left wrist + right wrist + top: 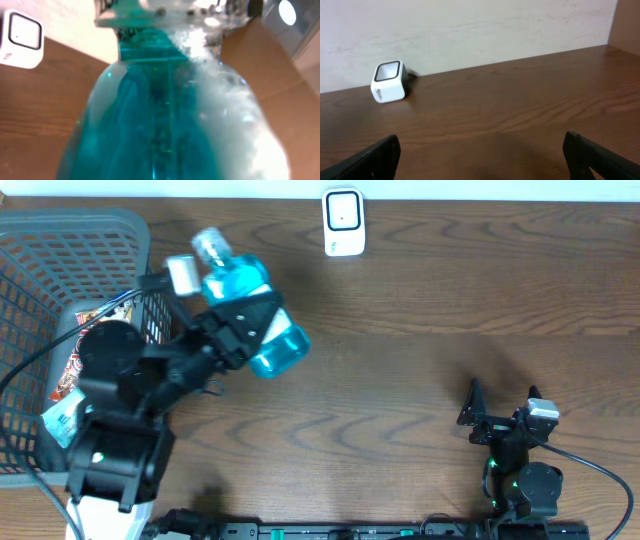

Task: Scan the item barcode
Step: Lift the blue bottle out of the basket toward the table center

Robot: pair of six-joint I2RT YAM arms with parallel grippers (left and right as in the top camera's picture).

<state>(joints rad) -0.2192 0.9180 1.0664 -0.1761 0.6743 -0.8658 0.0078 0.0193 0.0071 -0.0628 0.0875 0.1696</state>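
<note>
Wooden table [420, 380], open between scanner [343, 222] and right claw [472, 413]; bottle [237, 280] beside basket [140, 225] edge.

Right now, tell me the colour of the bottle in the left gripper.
The bottle is clear and filled teal-blue; best seen in the left wrist view.

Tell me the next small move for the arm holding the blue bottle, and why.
Probably carry the blue bottle a little closer to the white scanner. The left gripper is closed on the bottle next to the basket, while the scanner stands apart from it near the far edge of the table, and the left wrist view catches it only at a corner.
</note>
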